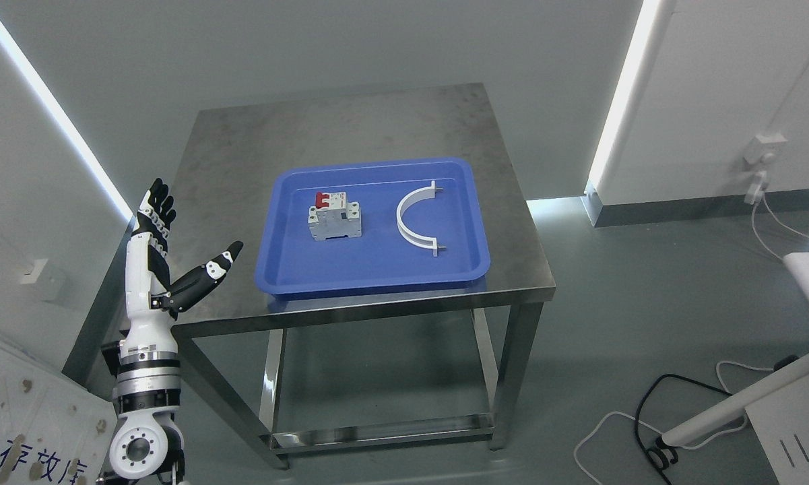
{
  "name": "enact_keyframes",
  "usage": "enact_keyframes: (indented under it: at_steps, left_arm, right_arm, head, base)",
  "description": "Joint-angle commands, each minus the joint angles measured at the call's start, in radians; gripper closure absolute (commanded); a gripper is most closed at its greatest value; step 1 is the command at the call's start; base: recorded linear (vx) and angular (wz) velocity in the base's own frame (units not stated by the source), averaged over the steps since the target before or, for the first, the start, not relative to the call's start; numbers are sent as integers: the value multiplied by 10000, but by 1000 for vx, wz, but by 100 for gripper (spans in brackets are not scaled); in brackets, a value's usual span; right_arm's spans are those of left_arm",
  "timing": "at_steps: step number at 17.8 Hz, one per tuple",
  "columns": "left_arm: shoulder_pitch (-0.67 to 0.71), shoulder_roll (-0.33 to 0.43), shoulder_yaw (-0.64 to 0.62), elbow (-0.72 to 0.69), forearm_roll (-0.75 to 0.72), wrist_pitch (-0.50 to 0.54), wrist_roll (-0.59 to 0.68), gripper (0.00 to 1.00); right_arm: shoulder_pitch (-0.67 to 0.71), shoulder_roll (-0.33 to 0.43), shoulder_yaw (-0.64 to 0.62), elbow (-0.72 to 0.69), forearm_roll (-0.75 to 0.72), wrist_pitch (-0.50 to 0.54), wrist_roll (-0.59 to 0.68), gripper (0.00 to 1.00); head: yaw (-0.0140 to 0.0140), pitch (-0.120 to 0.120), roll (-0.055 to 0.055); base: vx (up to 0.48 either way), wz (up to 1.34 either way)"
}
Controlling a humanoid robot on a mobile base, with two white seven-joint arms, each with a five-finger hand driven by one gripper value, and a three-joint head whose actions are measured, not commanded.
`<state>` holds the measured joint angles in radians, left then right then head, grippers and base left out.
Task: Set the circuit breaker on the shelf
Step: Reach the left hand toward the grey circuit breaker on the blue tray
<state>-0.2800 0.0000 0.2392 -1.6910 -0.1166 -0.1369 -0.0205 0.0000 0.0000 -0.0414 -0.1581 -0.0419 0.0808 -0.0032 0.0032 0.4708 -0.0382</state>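
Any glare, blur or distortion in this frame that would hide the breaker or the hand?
Head view: sharp; bright wall light strips blow out but stay off the tray; circuit breaker and open left hand evenly lit; wide-angle bending at the edges; steel table only dully reflective.

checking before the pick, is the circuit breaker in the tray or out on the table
In the tray. The circuit breaker sits on the blue tray floor, left of a white curved clamp, untouched.

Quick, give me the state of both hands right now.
Left hand: open, fingers spread, holding nothing, raised beside the table's left edge.
Right hand: not in view.
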Motion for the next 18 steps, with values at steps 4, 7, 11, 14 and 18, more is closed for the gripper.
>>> enact_keyframes:
  at_steps: [4, 7, 11, 14, 18]
  left_arm:
    - [-69, 175, -260, 20, 0, 19, 6, 0]
    - [-846, 175, -367, 477, -30, 64, -497, 0]
    - [-2826, 2065, -398, 2576, -443, 80, -2675, 3]
    - [-3962, 3096, -1131, 3792, -1455, 95, -4206, 3]
    - [-4486, 3542, -1411, 4499, -2100, 111, -5911, 6]
  right_arm:
    - [153, -175, 0, 1, 5, -333, 1, 0]
    - [168, -175, 0, 1, 5, -333, 1, 0]
    - [153, -175, 0, 1, 5, -333, 1, 0]
    - [153, -175, 0, 1, -10, -333, 1, 0]
    - [168, -175, 0, 1, -10, -333, 1, 0]
  head:
    - [0, 0, 0]
    - [0, 0, 0]
    - [0, 0, 0]
    - [0, 0, 0]
    - [0, 0, 0]
  base:
    - [9, -26]
    - [34, -110]
    - [64, -139]
    - [87, -182]
    - [54, -52]
